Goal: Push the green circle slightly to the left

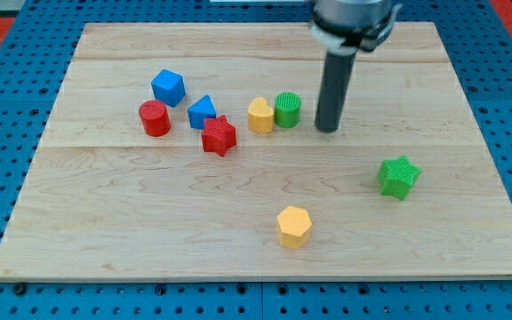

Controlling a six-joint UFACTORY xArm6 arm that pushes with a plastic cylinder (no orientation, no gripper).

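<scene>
The green circle (pixel 288 109) is a short ribbed cylinder standing near the board's middle, toward the view's top. Its left side touches a yellow heart-shaped block (pixel 260 116). My tip (pixel 328 129) is the lower end of the dark rod and rests on the board just to the right of the green circle, with a small gap between them.
A red star (pixel 220 136), a blue triangle (pixel 202 112), a red cylinder (pixel 155 118) and a blue cube (pixel 168 86) cluster left of the heart. A green star (pixel 398 176) sits at right, a yellow hexagon (pixel 294 226) near the bottom. The wooden board (pixel 105 240) lies on blue pegboard.
</scene>
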